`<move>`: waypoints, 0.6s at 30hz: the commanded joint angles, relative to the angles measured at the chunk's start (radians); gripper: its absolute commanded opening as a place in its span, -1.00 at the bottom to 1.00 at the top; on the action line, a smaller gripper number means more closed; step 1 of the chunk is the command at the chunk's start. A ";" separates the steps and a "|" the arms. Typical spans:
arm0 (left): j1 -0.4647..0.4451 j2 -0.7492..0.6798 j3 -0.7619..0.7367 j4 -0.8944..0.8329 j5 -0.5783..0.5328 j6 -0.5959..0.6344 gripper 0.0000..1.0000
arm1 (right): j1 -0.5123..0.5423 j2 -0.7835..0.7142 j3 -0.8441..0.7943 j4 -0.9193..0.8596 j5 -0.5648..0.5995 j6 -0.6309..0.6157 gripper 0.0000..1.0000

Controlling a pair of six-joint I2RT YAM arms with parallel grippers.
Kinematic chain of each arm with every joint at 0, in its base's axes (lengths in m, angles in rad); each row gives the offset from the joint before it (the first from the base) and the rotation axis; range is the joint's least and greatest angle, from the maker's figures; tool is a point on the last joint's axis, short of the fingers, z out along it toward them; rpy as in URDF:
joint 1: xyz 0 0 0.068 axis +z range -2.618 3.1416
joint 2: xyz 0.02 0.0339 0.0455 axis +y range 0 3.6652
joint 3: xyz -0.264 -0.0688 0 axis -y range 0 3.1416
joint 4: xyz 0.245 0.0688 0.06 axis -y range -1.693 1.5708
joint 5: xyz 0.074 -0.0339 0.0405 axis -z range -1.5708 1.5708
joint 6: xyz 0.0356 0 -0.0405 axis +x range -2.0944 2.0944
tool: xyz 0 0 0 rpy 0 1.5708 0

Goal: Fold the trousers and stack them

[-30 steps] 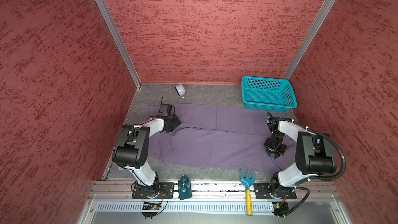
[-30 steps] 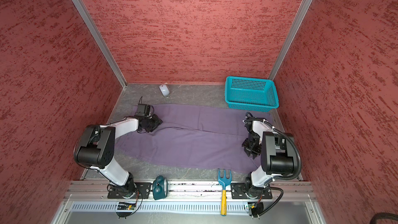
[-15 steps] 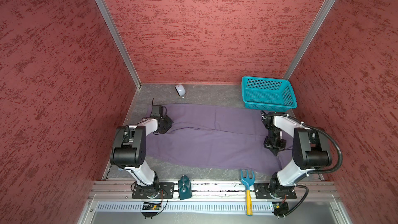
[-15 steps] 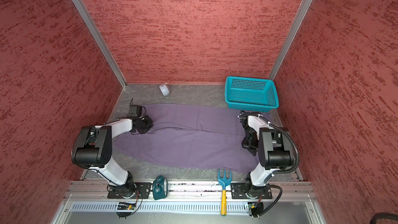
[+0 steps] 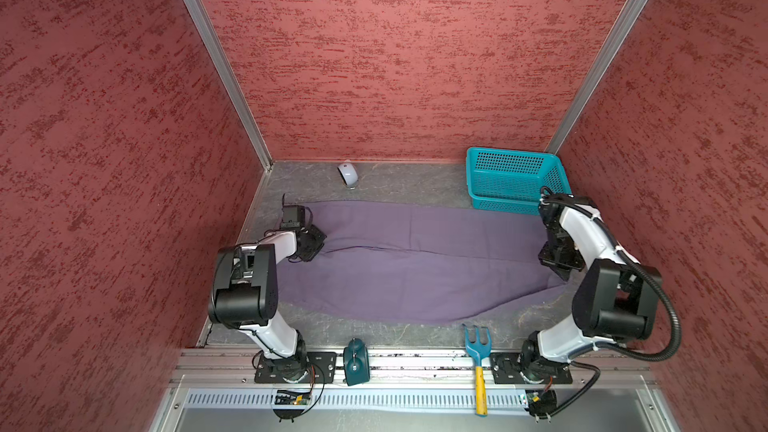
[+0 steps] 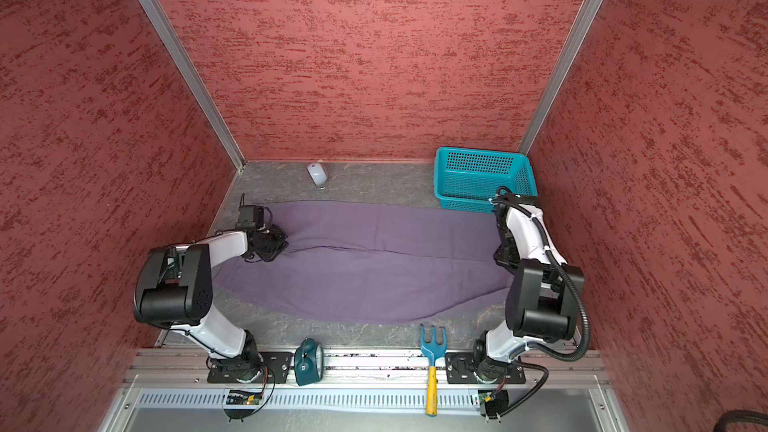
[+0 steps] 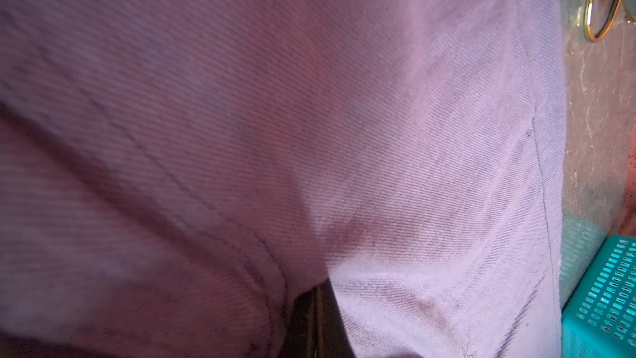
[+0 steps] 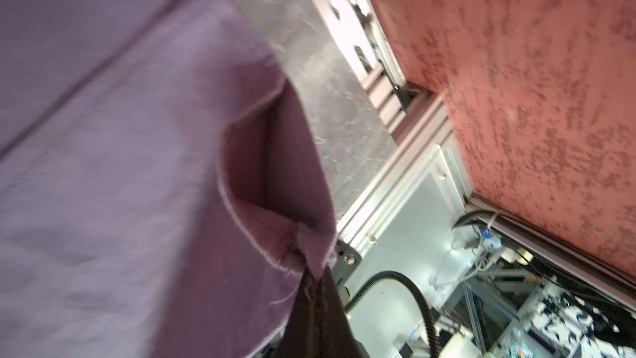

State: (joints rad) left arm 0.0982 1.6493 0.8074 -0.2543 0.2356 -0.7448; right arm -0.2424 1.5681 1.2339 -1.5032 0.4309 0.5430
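- Here we see the trousers [image 5: 415,268] spread flat across the grey table [image 5: 407,180], their right end near the teal basket [image 5: 507,193].
- The left gripper [image 5: 311,245] is closed tight, pinching cloth at their left end.
- The right gripper [image 8: 315,291] nips the bunched hem at their right end, jaws nearly together.

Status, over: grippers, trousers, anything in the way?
Left gripper shut on trousers' left end. Right gripper pinching right hem. Trousers spread flat. Teal basket near far right corner.
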 commanded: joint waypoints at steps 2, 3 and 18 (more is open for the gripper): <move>0.021 -0.006 -0.025 -0.054 -0.031 -0.005 -1.00 | -0.027 -0.017 -0.016 -0.050 0.024 -0.007 -0.51; 0.022 -0.006 -0.024 -0.053 -0.029 -0.004 -1.00 | -0.028 -0.018 -0.010 -0.049 0.028 -0.005 -0.46; -0.067 -0.082 0.030 -0.113 -0.053 0.007 -0.93 | -0.026 -0.234 -0.233 0.491 -0.631 0.018 -0.67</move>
State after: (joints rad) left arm 0.0547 1.6024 0.8101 -0.3229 0.2169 -0.7471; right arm -0.2710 1.3437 1.0607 -1.2152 0.0120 0.5228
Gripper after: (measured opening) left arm 0.050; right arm 0.170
